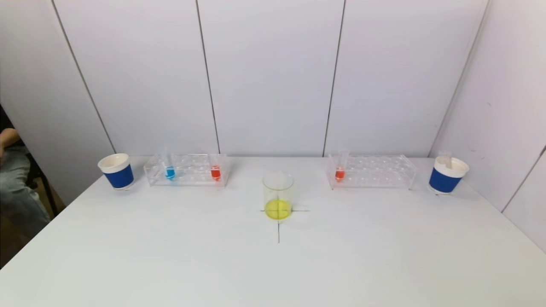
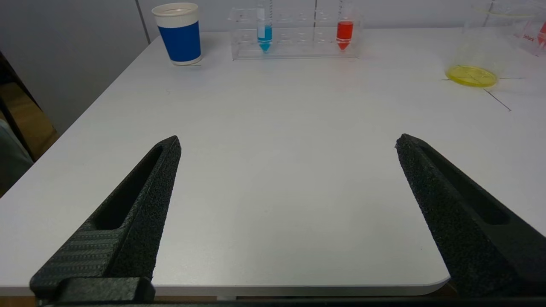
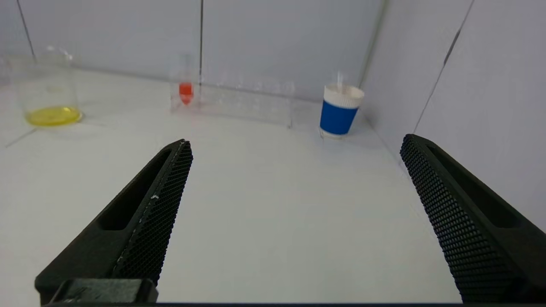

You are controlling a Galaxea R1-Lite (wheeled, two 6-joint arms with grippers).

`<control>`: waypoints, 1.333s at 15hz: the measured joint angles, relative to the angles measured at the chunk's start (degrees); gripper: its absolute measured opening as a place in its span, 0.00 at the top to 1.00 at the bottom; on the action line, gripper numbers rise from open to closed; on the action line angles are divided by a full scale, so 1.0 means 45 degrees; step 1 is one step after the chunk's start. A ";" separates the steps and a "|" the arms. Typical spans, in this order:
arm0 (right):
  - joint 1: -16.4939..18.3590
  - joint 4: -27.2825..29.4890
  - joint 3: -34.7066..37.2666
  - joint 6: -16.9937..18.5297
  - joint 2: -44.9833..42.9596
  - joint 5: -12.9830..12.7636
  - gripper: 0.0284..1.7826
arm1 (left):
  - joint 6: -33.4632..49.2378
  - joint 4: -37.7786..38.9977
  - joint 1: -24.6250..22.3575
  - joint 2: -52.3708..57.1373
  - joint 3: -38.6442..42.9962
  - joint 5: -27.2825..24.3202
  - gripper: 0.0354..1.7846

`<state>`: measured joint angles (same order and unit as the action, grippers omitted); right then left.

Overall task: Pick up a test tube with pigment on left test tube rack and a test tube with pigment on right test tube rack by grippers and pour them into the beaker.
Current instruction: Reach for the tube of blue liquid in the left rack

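Nearest to my wrist cameras are my own black fingers: the left gripper (image 2: 288, 143) and the right gripper (image 3: 296, 145) both stand spread wide with nothing between them, well up over the near edge of the white table (image 1: 273, 264) and well short of any glassware. Neither arm appears in the head view, so I judge both are drawn back at the start of the reach.

The left test tube rack (image 1: 186, 169) sits at the far left with a blue-pigment tube (image 1: 169, 167) towards its outer end and a red-pigment tube (image 1: 215, 168) at its inner end. The right test tube rack (image 1: 370, 171) holds one red tube (image 1: 340, 169) at its inner end. The beaker (image 1: 277, 195) stands between the racks, nearer me, on a cross mark, with yellow liquid in the bottom.

To do this step well, I should send each hand straight in at its rack, level, and close on the clear upper part of a tube above the rack's top plate, then lift vertically so the tube clears its hole without dragging the rack. The tubes are thin and slick, so I would centre them between my pads before squeezing.

From the head view I get the whole layout and both blue paper cups (image 1: 116, 170), the right one (image 1: 447, 175) with something pale standing in it. My left wrist view shows the conical tube tips and liquid levels; my right wrist view barely shows the clear right rack.
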<state>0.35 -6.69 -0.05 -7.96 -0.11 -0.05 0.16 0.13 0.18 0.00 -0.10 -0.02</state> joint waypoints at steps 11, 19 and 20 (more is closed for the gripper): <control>0.0000 0.1541 0.0005 0.0937 0.0000 0.0244 0.01 | 0.0000 0.0000 0.0000 0.0000 0.0000 0.0005 0.01; 0.0000 0.1541 0.0011 0.0975 0.0000 0.0236 0.01 | -0.0095 -0.0005 0.0000 0.0000 0.0000 0.0005 0.01; 0.0000 0.1547 0.0011 0.0973 0.0000 0.0236 0.01 | -0.0187 -0.0005 0.0000 0.0000 0.0000 0.0027 0.01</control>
<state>0.35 0.27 0.00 -3.58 -0.11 1.01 -0.68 0.11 0.18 0.00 -0.10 0.10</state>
